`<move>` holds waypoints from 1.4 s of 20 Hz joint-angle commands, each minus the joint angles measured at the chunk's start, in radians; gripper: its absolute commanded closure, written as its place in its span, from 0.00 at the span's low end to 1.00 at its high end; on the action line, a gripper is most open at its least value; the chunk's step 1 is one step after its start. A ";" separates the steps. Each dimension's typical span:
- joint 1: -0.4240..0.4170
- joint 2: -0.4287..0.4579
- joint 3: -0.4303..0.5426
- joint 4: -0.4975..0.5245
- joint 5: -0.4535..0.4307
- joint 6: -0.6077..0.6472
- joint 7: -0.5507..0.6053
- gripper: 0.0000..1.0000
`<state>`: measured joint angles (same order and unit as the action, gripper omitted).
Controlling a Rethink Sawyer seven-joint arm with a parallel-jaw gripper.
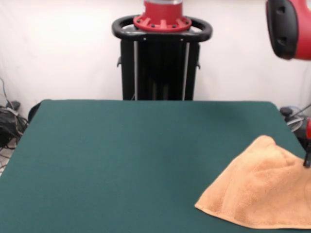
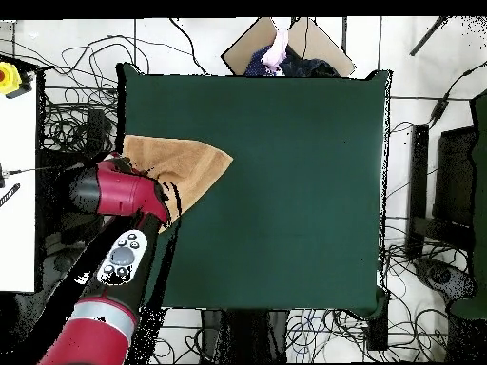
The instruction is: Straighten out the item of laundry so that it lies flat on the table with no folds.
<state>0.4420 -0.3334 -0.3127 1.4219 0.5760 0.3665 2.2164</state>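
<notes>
- The claw (image 1: 307, 160) barely shows in the front view: a dark tip with a bit of red at the right edge, right at the towel's raised side. From above, the arm's red wrist covers it, so I cannot tell whether it is wide, narrow, or pinching cloth.
- The towel (image 1: 262, 191) is orange-tan terry and sits at the desk's edge, in the near right corner as the front camera sees it. In the overhead view the towel (image 2: 181, 163) lies at the left edge, partly under the arm.
- It is not flat. It rises to a soft peak and slopes down to a pointed corner on the desk, so it looks doubled over or bunched (I would guess the peak stands by itself, without the claw lifting or pressing at that spot, but contact is hidden).
- The arm (image 2: 119, 195) reaches from the bottom left across the desk's edge to the towel, which fits working on the cloth from its outer side.
- The desk (image 1: 136, 155) has a dark green top, and most of it stretches away from the towel, leaving plenty of room to spread the cloth inward.
- The pedestal (image 1: 160, 63) stands behind the far edge of the desk.
- A cardboard box is in view beyond the desk's top edge in the overhead view, with dark and pink cloth in it.
- My judgement: the task is well short of done, since folds remain.
</notes>
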 commanded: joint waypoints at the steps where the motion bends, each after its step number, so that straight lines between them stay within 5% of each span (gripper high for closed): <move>1: -0.079 -0.144 0.072 0.102 -0.053 0.164 0.056 0.00; 6: -0.080 -0.142 0.055 0.100 -0.094 0.164 0.082 0.00; 16: -0.090 0.030 0.050 0.101 -0.221 -0.024 0.052 0.00; 28: -0.137 0.029 0.077 0.173 -0.392 -0.086 0.029 0.00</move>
<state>0.3464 -0.3358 -0.3211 1.4910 0.2543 0.2924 2.2164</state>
